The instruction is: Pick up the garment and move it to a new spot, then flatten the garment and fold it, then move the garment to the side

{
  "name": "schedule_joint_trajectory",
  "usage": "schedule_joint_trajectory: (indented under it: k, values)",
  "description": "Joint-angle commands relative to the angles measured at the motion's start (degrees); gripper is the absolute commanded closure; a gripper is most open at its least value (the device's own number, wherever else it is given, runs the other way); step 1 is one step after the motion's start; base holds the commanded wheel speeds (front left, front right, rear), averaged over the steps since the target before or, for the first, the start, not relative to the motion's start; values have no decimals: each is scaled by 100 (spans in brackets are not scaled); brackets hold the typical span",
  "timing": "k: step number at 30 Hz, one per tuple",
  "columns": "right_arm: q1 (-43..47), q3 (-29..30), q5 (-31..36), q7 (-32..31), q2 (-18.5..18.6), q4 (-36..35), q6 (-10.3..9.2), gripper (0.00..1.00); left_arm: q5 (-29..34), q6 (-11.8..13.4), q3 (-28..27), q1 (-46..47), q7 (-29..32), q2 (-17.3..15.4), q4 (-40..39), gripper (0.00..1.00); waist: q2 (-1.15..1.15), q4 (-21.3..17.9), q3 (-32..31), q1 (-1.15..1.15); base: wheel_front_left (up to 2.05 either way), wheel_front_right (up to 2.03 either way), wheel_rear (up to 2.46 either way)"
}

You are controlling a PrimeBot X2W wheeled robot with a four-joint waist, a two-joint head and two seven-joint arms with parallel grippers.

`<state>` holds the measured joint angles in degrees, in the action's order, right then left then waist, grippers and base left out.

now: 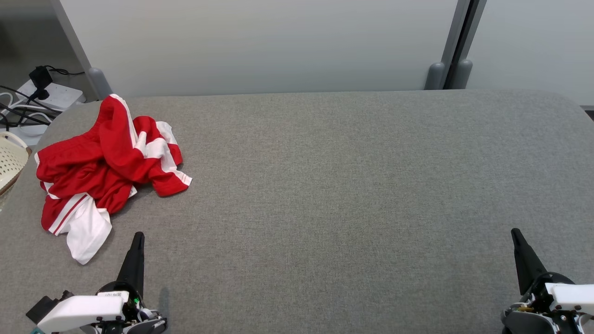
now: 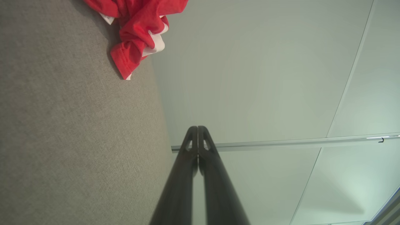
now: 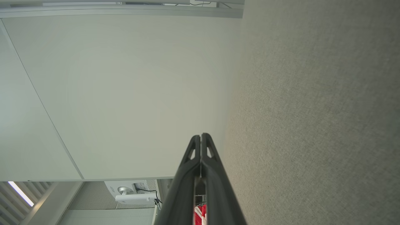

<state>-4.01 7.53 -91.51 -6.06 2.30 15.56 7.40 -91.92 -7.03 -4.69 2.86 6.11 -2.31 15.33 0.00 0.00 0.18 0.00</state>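
near: dark two-fingered left gripper (image 1: 138, 237) sat closed, empty, parked at the near edge, likely awaiting the pick | right gripper (image 1: 516, 233) likewise closed, empty, well apart | mid: crumpled red-and-white fabric garment (image 1: 102, 167), perhaps shorts, lay near the left edge of the grey cloth-covered table (image 1: 325, 185) | far: centre and right offered open room.

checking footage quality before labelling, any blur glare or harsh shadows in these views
Head view: even soft light, sharp, only a faint shadow beside the garment. Left wrist view: table weave visible, jaws near the lens blurred. Right wrist view: same blur on the jaws, no glare.
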Motion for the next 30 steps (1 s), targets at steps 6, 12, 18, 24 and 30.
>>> schedule_joint_trajectory:
  k: [6,12,18,24,30]
  values:
    - [-217,-104,-68,-41,57,-154,9,100,-27,-46,-181,332,35,-56,-131,100,0,0,0,0,0,0,0]
    - [172,-33,10,3,-78,233,0,0,4,4,16,-185,-10,72,236,0,0,0,1,0,0,0,0]
    - [204,-97,16,64,-92,228,0,0,-9,3,89,-204,-62,88,237,0,0,-1,-7,10,0,0,0]
    - [211,-171,68,169,-76,167,1,0,36,1,187,-183,-159,79,191,0,0,0,-14,1,0,0,0]
    - [181,-291,242,290,-29,135,1,0,217,-2,327,-124,-287,32,152,0,0,-5,-16,0,0,0,0]
